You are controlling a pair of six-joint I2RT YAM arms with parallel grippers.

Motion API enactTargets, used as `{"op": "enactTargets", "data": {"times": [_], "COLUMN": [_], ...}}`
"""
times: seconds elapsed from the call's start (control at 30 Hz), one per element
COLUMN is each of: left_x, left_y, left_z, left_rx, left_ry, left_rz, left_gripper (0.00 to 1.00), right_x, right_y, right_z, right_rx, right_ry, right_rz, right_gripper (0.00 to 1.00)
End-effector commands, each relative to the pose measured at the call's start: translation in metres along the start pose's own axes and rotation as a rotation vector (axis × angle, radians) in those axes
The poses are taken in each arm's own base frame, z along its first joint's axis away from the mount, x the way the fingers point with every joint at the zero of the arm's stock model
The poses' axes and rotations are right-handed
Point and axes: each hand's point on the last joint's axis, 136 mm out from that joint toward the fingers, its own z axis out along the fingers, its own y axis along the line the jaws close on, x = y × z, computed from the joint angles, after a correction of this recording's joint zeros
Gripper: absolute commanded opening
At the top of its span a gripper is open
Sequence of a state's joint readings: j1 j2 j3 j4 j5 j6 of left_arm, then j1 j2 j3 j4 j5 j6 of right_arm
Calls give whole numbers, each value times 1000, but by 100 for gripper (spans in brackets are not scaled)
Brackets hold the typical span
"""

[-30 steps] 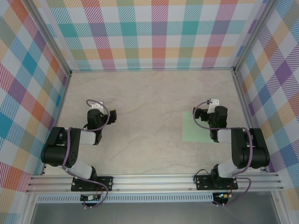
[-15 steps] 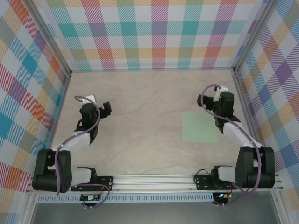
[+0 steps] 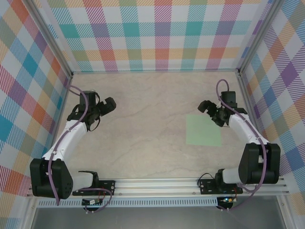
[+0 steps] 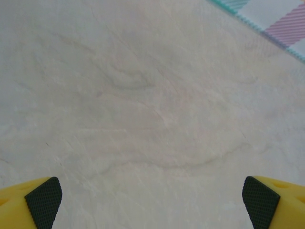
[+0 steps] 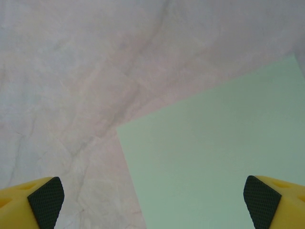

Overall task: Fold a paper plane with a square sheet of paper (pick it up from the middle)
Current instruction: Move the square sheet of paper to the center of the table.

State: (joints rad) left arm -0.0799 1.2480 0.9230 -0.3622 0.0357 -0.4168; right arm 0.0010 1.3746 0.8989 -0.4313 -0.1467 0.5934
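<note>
Top external view showed us the square sheet of paper (image 3: 204, 130) flat and unfolded on the table (image 3: 143, 124), right of centre. Our right gripper (image 3: 208, 113) hovered by its far edge, jaws spread and empty; our left gripper (image 3: 105, 107), likewise released, sat well apart. We judged this the approach: next, centre over the sheet's middle and pinch.
</note>
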Motion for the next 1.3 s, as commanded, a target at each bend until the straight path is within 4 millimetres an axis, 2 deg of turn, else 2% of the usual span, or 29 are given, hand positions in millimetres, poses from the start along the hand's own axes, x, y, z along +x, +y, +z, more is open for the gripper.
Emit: {"op": "enactTargets", "data": {"times": [0.0, 0.17, 0.3, 0.6, 0.83, 1.03, 1.27], "left_x": [27, 35, 37, 39, 44, 49, 53], "left_y": [-2, -5, -4, 1, 1, 0, 2], "left_z": [-4, 2, 7, 10, 14, 23, 24], "left_rx": [23, 32, 28, 3, 2, 16, 8], "left_ry": [169, 232, 252, 258, 284, 312, 327], "left_rz": [-49, -36, -35, -21, -13, -15, -16], "left_gripper": [100, 100, 100, 100, 100, 100, 100], "right_x": [31, 57, 69, 86, 111, 160, 218], "right_y": [-4, -16, -24, -19, -3, 23, 42], "right_z": [4, 19, 31, 56, 72, 82, 70], "right_rx": [13, 67, 114, 200, 202, 138, 204], "right_ry": [122, 195, 238, 296, 369, 487, 554], "right_rz": [155, 192, 198, 130, 91, 56, -108], "right_gripper": [100, 100, 100, 100, 100, 100, 100]}}
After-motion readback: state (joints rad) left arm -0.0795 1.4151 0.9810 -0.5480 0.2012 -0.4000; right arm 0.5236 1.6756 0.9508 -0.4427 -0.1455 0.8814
